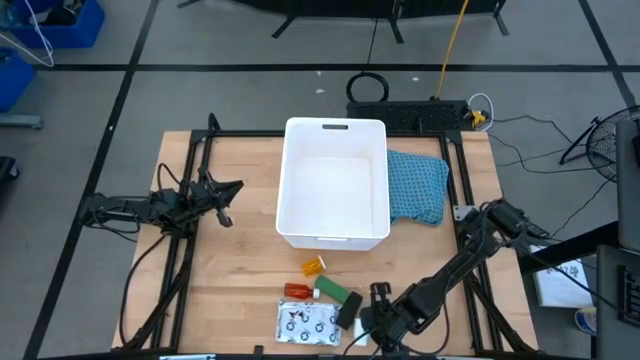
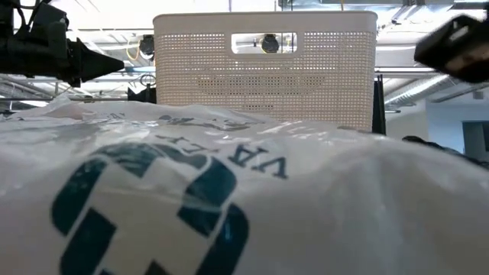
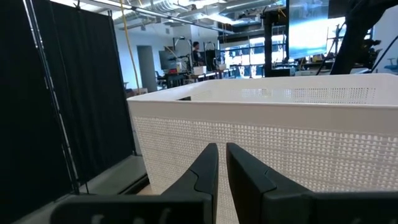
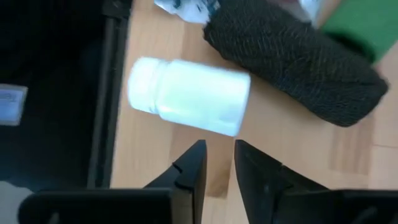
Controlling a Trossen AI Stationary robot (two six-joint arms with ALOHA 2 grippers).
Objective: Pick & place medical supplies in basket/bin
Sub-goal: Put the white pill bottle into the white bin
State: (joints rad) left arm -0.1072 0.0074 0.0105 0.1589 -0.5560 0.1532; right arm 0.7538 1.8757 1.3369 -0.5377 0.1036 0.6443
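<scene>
The white tub [image 1: 335, 180] stands mid-table and fills the back of the low view [image 2: 263, 69]. Near the near edge lie the orange vial [image 1: 314, 265], red tube [image 1: 297, 290], green bar [image 1: 338, 289], black oblong [image 1: 348, 312] and printed packet [image 1: 308, 322], which fills the low view's foreground [image 2: 153, 198]. My right gripper [image 4: 217, 155] hovers shut over the wood, just short of the small white bottle [image 4: 186, 96], which lies on its side beside the black oblong [image 4: 298, 62]. My left gripper [image 3: 222, 162], shut, waits left of the tub [image 3: 280, 137].
A blue-green mesh cloth [image 1: 415, 185] lies against the tub's right side. Black frame rails [image 1: 190, 250] run along the table's left and right sides, and a dark rail [image 4: 106, 93] borders the wood close to the white bottle. Bare wood lies between the tub and the left arm.
</scene>
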